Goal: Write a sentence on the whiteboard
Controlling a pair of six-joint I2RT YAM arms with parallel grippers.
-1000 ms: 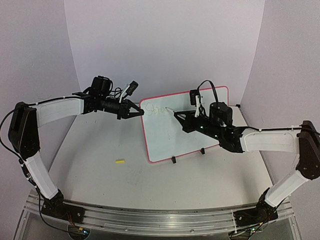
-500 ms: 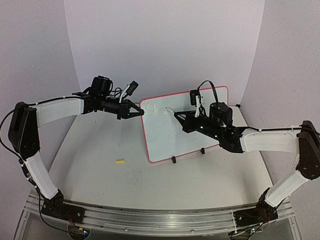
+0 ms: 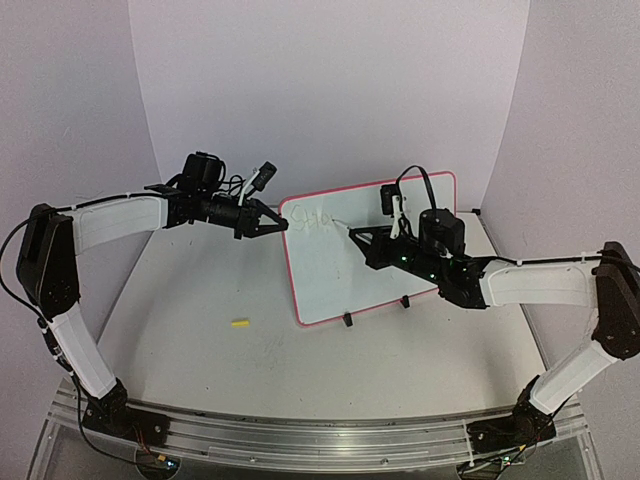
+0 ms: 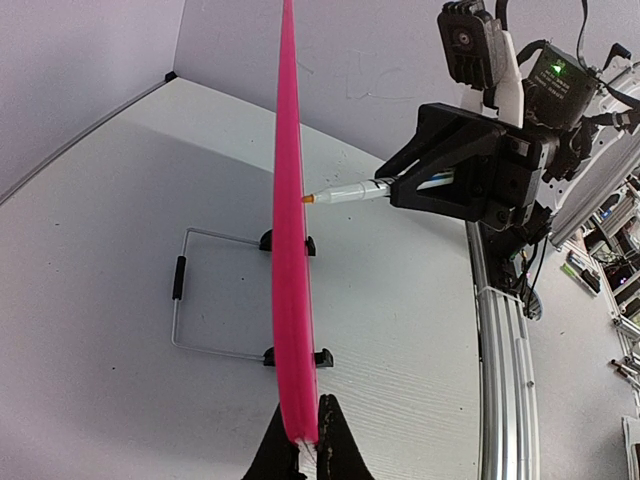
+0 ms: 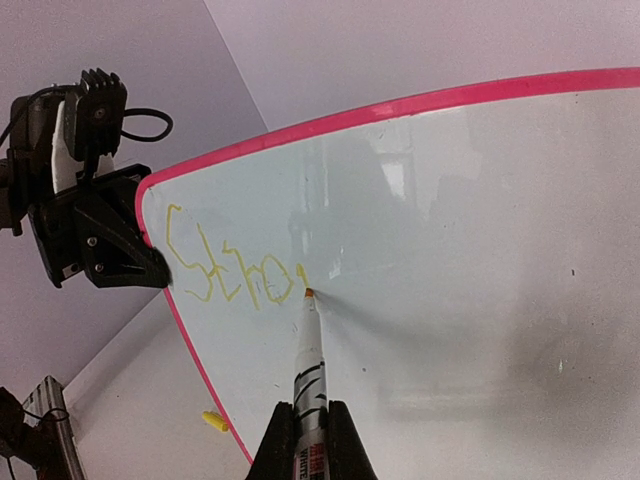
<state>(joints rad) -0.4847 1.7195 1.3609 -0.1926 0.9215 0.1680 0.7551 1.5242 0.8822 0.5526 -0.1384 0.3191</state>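
Whiteboard [image 3: 335, 285] stands upright on its feet at mid-table, left gripper [image 3: 272, 224] clamped on its left rim, presumably to brace it against writing pressure; right gripper [image 5: 308, 445] closed on the marker [image 5: 311, 350], tip touching the board just right of the sentence [image 5: 228, 270], which reads only "Stro".

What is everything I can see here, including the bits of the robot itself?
whiteboard: one, white with pink rim, standing mid-table
writing: few letters, yellow, board's upper left
marker: one, white barrel, tip on the board
small yellow piece: one, yellow, on table left of board
wire stand: one, silver wire, behind the board
table: one, pale grey, under everything
left claw: one, black, clamped on board's left edge
right claw: one, black, gripping the marker
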